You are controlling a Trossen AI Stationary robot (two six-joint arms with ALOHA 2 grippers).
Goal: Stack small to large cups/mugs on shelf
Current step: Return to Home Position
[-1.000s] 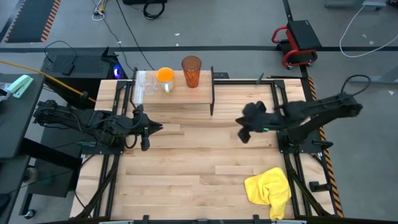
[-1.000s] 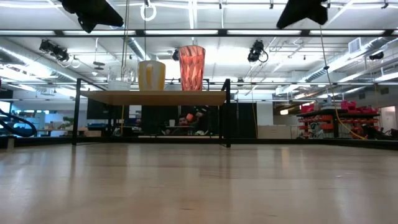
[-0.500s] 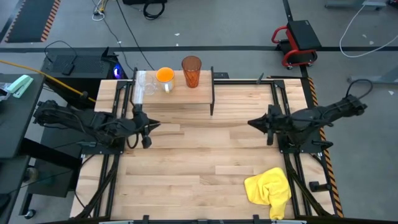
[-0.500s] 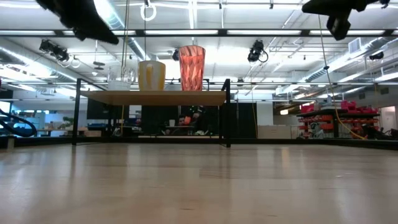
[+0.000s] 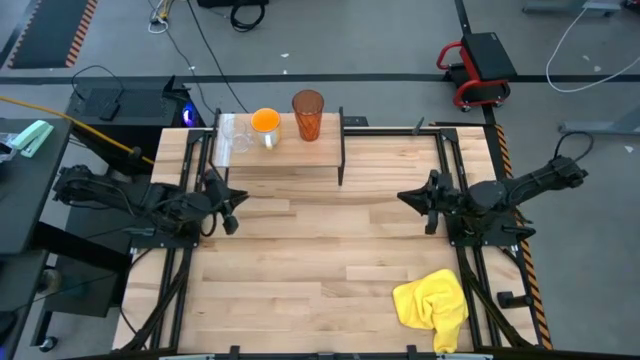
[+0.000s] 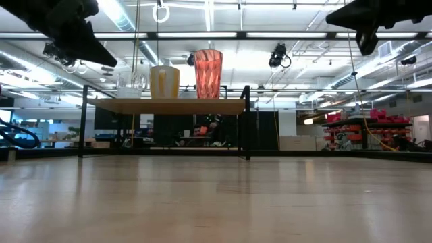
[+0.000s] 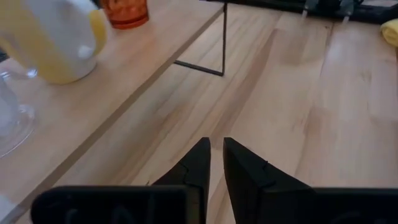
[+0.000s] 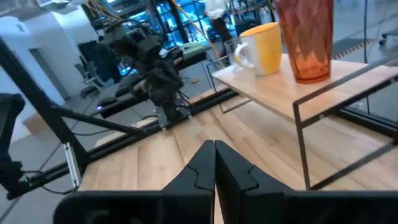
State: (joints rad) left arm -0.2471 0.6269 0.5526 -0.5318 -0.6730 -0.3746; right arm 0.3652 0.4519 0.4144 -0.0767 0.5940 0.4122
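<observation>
The wooden tabletop [image 5: 320, 270] is carrying everything. The shelf [image 5: 300, 158] is standing at its far edge, left of centre. The left gripper [image 7: 216, 146] is hovering over the table's left side, just in front of the shelf. Its fingers are sitting almost together with only a thin slit between them, holding nothing. The right gripper [image 8: 214, 149] is hanging over the table's right side, well apart from the shelf, its fingers pressing together and empty. A crumpled yellow cloth [image 5: 432, 303] is lying at the near right corner. On the shelf, four vessels are standing upright: the ribbed orange-red tumbler [image 5: 308, 115] at the right, the orange mug [image 5: 265, 124] just beside it in the middle, and two small clear glasses [image 5: 236, 141] at the left end.
</observation>
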